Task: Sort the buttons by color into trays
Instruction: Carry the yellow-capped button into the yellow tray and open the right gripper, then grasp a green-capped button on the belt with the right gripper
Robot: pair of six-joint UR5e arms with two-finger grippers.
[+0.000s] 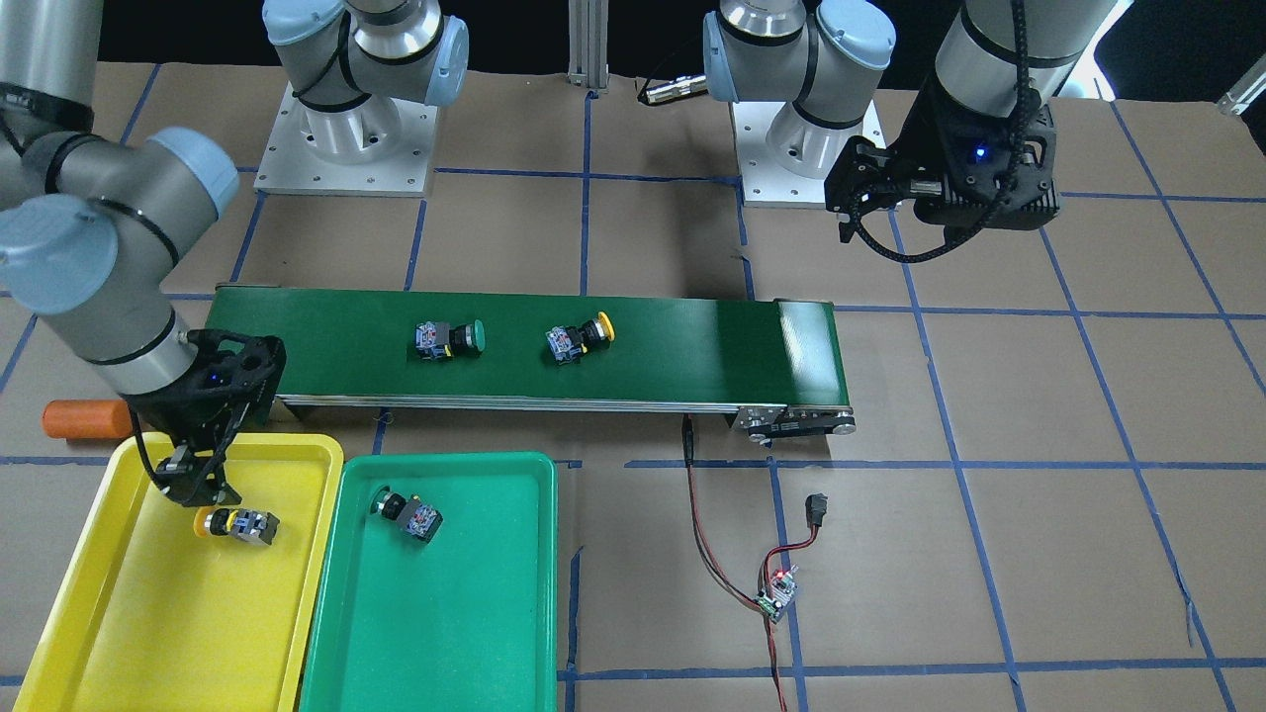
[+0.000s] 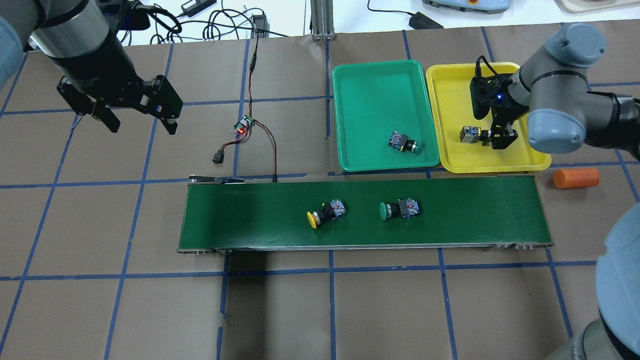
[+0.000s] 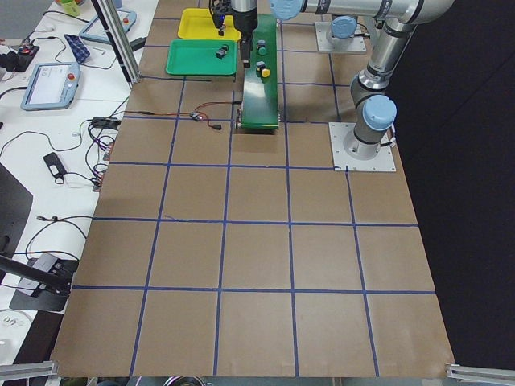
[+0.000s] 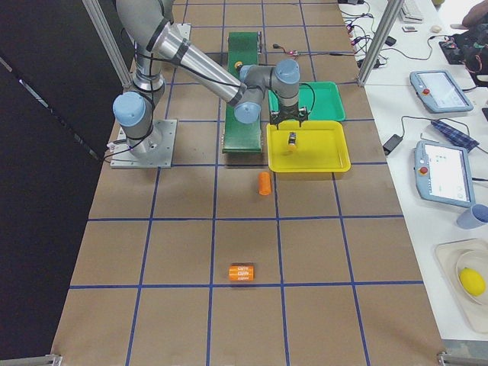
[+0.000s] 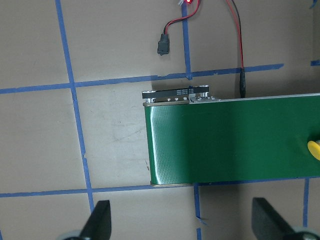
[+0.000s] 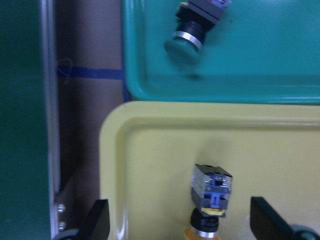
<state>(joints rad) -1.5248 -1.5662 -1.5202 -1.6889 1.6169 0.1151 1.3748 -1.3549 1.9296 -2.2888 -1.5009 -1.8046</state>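
1. Hovering over the yellow tray [image 1: 148, 613], the right gripper [image 1: 201, 491] has its fingers spread wide. The yellow button [image 1: 237, 524] lies on the tray floor between them, apparently touching neither, though the wrist view is blurred.
2. A green button [image 1: 407, 514] lies in the green tray [image 1: 445, 613], so I judge the sort half done. Two more wait on the belt [image 1: 692, 346].
3. From the right gripper, the belt green button [image 2: 397, 210] lies nearer the robot and to the left, past the tray rim. Its long axis runs along the belt, cap to the left, so a grip would likely close across the belt's width.
4. The belt yellow button [image 2: 325, 214] lies farther left, about mid-belt, skewed, with its cap pointing left and near.
5. The left gripper [image 2: 140, 120], spread and empty, hangs beyond the belt's left end on the far side, well apart from both buttons. The right arm is nearer the belt green button.
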